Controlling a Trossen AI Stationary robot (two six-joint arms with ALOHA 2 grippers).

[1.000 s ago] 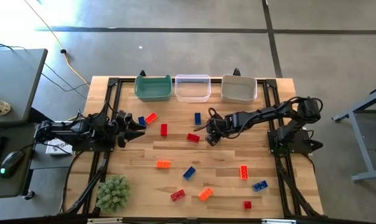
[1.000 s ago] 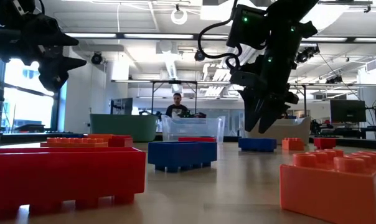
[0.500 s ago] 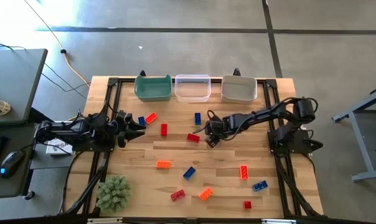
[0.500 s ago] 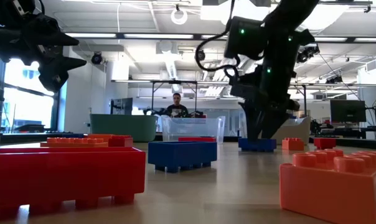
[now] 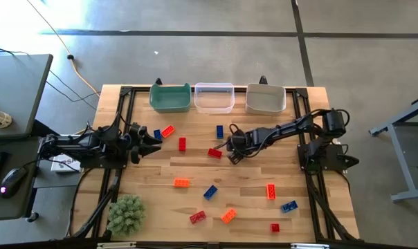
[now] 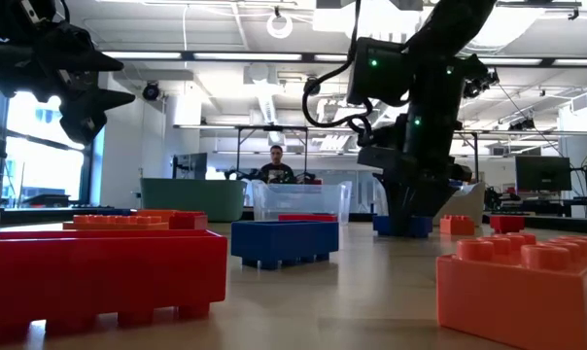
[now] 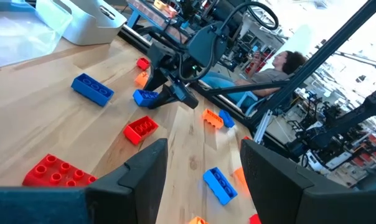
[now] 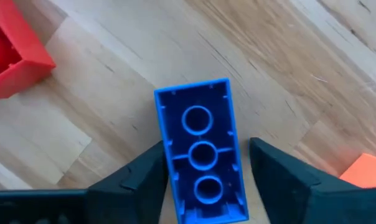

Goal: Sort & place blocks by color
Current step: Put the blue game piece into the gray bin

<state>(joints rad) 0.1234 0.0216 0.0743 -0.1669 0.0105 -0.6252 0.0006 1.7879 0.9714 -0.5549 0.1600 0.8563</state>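
The right gripper [image 5: 231, 153] is low over the middle of the table [image 5: 250, 207], with a blue block [image 8: 202, 152] lying on its back between its fingers [image 8: 278, 171], hollow side up. The fingers stand on both long sides of this block, close to it, but whether they already press it I cannot tell; it rests on the wood. I judge this is the pick step, the wrist lined up along the block so the fingers can close on its narrow width. A red block [image 5: 214, 153] lies just beside, at about 9 o'clock from the gripper.

The other blocks are scattered: more near 6 o'clock on the table, some near the left gripper [image 5: 148, 140], which waits at the 9 o'clock edge with fingers apart and empty. Three bins [image 5: 214, 97] stand in a row at 12 o'clock, probably one per colour.
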